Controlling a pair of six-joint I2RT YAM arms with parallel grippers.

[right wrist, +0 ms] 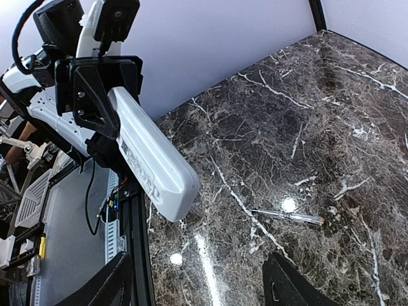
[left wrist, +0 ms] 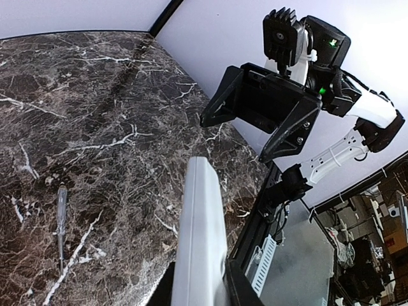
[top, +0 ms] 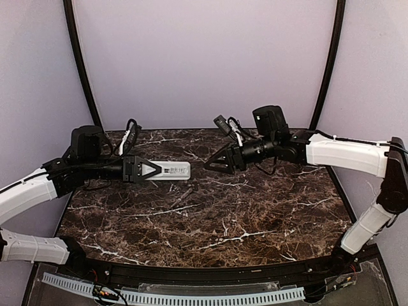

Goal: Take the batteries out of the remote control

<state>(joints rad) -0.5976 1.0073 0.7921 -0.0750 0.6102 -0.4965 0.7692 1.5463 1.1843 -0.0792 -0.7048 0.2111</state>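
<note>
My left gripper (top: 152, 169) is shut on one end of the white remote control (top: 173, 170) and holds it level above the table, its free end pointing right. In the left wrist view the remote control (left wrist: 201, 236) runs up from between my fingers. My right gripper (top: 207, 166) stands open a short way off that free end, not touching it. From the right wrist, the remote control (right wrist: 153, 159) shows a printed label and my fingers (right wrist: 293, 287) are spread wide with nothing between them. The batteries are hidden.
A slim screwdriver (top: 182, 196) with a clear handle lies on the dark marble table (top: 255, 217) below the remote; it also appears as the screwdriver (left wrist: 60, 217) and the screwdriver (right wrist: 287, 217). Black frame rails border the table.
</note>
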